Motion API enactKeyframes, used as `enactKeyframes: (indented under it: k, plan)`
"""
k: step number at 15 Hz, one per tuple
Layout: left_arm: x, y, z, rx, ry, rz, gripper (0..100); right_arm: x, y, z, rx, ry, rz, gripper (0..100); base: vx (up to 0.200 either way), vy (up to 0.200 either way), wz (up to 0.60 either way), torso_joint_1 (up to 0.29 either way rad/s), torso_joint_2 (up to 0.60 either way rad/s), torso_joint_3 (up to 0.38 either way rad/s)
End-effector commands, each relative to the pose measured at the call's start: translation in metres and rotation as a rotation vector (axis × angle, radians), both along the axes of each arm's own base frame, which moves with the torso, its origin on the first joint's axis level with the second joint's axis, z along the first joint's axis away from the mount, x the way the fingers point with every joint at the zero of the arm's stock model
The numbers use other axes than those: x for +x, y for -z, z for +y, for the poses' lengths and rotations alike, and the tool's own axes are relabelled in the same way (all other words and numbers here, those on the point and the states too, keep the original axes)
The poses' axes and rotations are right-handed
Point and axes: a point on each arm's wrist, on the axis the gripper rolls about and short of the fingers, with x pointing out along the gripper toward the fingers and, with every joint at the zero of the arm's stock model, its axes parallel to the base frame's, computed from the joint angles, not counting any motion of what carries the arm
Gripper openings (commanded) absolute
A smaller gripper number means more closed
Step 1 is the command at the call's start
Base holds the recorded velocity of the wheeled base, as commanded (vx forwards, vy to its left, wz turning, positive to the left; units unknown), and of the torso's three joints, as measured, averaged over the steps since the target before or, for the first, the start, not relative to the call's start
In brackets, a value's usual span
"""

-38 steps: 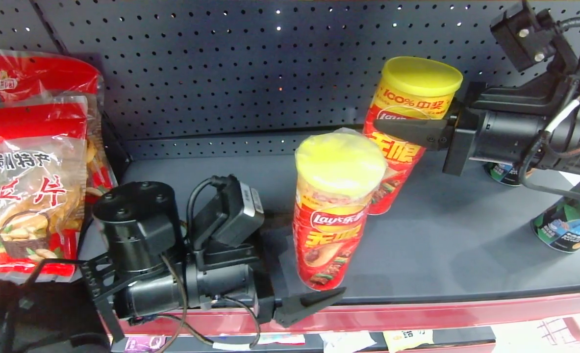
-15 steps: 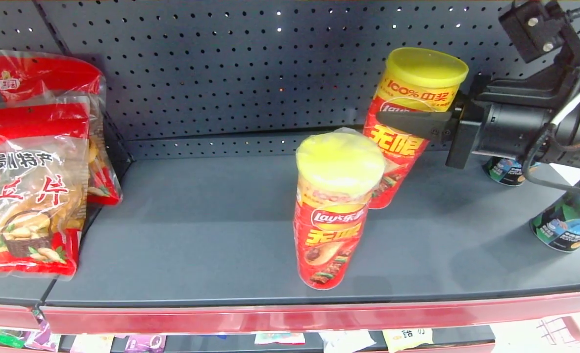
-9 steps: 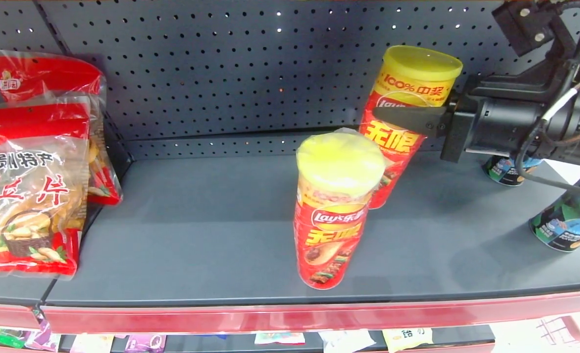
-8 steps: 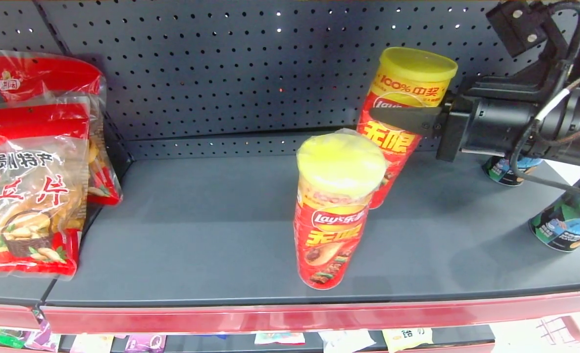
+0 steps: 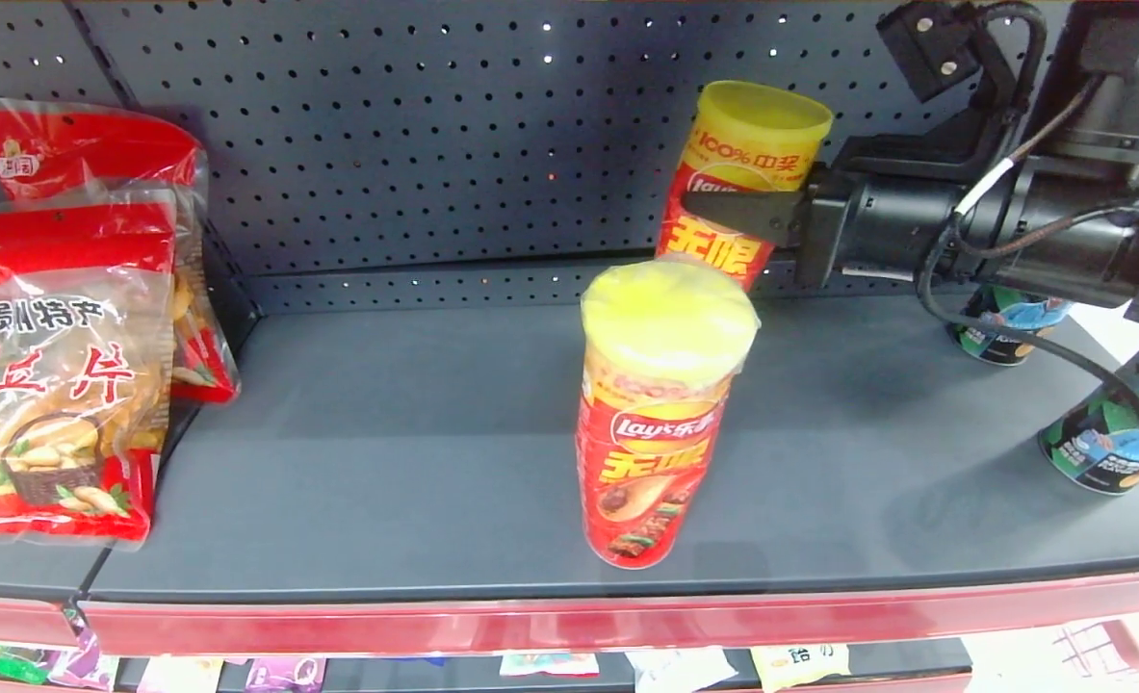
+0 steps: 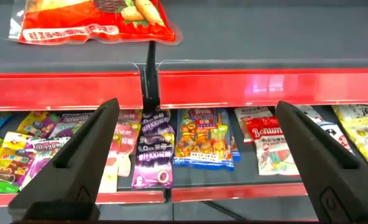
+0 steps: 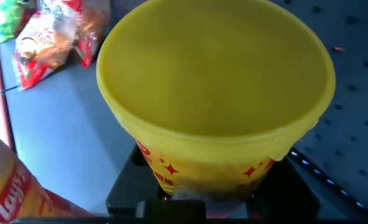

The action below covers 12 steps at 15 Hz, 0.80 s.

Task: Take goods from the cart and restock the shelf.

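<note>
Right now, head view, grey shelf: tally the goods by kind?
Red cylindrical crisp canisters with yellow lids: 2, one in the right end effector
Red-and-clear plastic snack bags: 2
Dark green-blue printed cylindrical containers: 2
Total: 6

This is a shop. A long grey shelf (image 5: 386, 462) has a back wall full of little holes (image 5: 386, 125), the kind shops use. A shiny red strip (image 5: 627, 621) runs along the near edge of the shelf. Food is set out in groups. Bags of snacks (image 5: 59, 366) are on the left. A chip can (image 5: 660, 414) is in the middle, with a second chip can (image 5: 737, 192) farther back. Dark cups (image 5: 1103, 448) are on the right. Under the red strip, a lower shelf (image 6: 190, 194) is packed with many small bright packets (image 6: 202, 137) side by side.
</note>
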Motion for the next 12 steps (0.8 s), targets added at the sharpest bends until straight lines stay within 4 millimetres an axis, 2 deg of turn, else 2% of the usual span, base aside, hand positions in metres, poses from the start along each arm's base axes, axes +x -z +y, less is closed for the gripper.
enactKeyframes:
  k: [1, 3, 5, 7, 11, 12]
  plan:
    - [0.000, 0.000, 0.000, 0.000, 0.000, 0.004, 100, 0.006, 0.010, 0.013, -0.016, -0.026, 0.022, 0, 0.000, 0.000, 0.00, 0.000, 0.00, 0.000]
    - [0.000, 0.000, 0.000, 0.000, 0.000, 0.004, 100, 0.013, 0.009, 0.019, -0.015, -0.034, 0.013, 0, 0.000, 0.000, 0.00, 0.000, 0.00, 0.000]
    - [0.000, 0.000, 0.000, 0.000, 0.000, 0.004, 100, 0.019, 0.014, 0.022, -0.036, -0.117, -0.001, 0, 0.000, 0.000, 0.00, 0.000, 0.00, 0.000]
    - [0.000, 0.000, 0.000, 0.000, 0.000, 0.004, 100, 0.037, 0.020, 0.013, -0.083, -0.148, -0.062, 0, 0.000, 0.000, 0.00, 0.000, 0.00, 0.000]
    - [0.000, 0.000, 0.000, 0.000, 0.000, 0.004, 100, 0.059, 0.033, 0.011, -0.100, -0.231, -0.063, 0, 0.000, 0.000, 0.00, 0.000, 0.00, 0.000]
    - [0.000, 0.000, 0.000, 0.000, 0.000, 0.004, 100, 0.063, 0.030, 0.012, -0.099, -0.243, -0.069, 0, 0.000, 0.000, 0.00, 0.000, 0.00, 0.000]
